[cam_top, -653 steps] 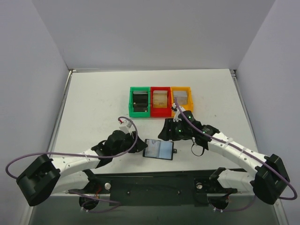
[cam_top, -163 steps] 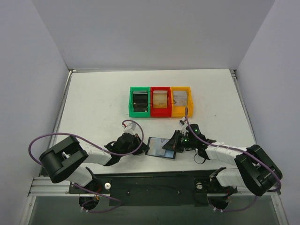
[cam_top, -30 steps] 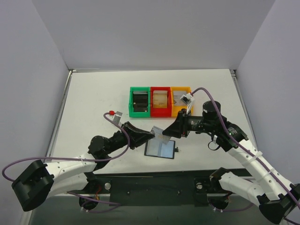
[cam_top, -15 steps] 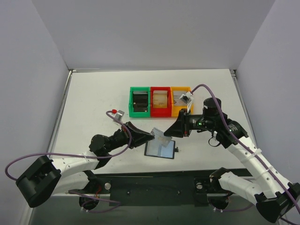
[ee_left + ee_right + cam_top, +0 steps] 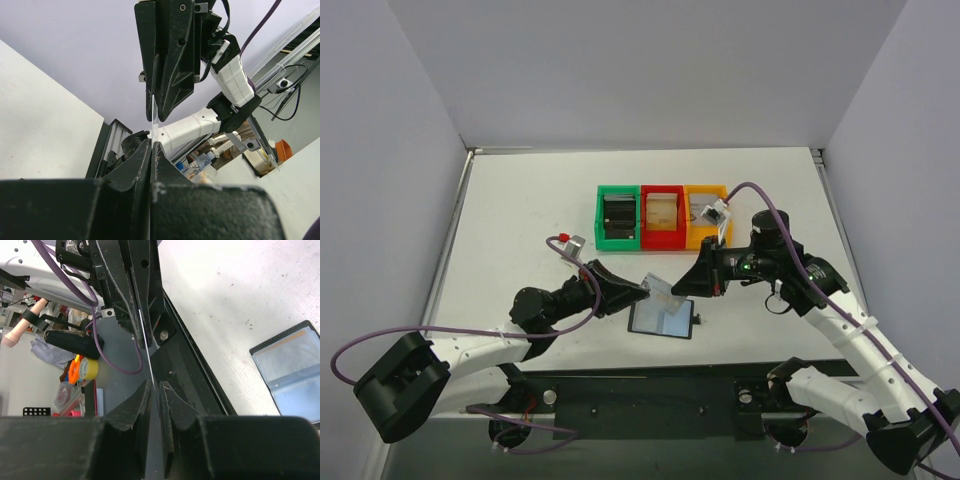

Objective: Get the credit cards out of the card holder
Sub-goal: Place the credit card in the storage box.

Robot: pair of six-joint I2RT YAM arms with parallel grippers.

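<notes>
The black card holder [image 5: 660,318] lies open on the table, its grey-blue pockets up; it also shows in the right wrist view [image 5: 292,370]. One thin credit card [image 5: 662,290] hangs in the air well above it, between both grippers. My left gripper [image 5: 642,288] is shut on the card's left end; the card shows edge-on [image 5: 151,112] above my left gripper [image 5: 150,145]. My right gripper [image 5: 682,288] faces it from the right. In the right wrist view the card edge [image 5: 146,347] runs between the fingers of my right gripper [image 5: 154,386], which stand slightly apart around it.
Green [image 5: 601,215], red [image 5: 663,189] and yellow [image 5: 725,200] bins stand in a row behind the grippers, each with a stack of cards inside. A black base rail [image 5: 650,385] runs along the near table edge.
Since 5.4 s ago the card has come out of the holder and been lifted. In the last second both arms only shifted slightly, with the card still between them.
</notes>
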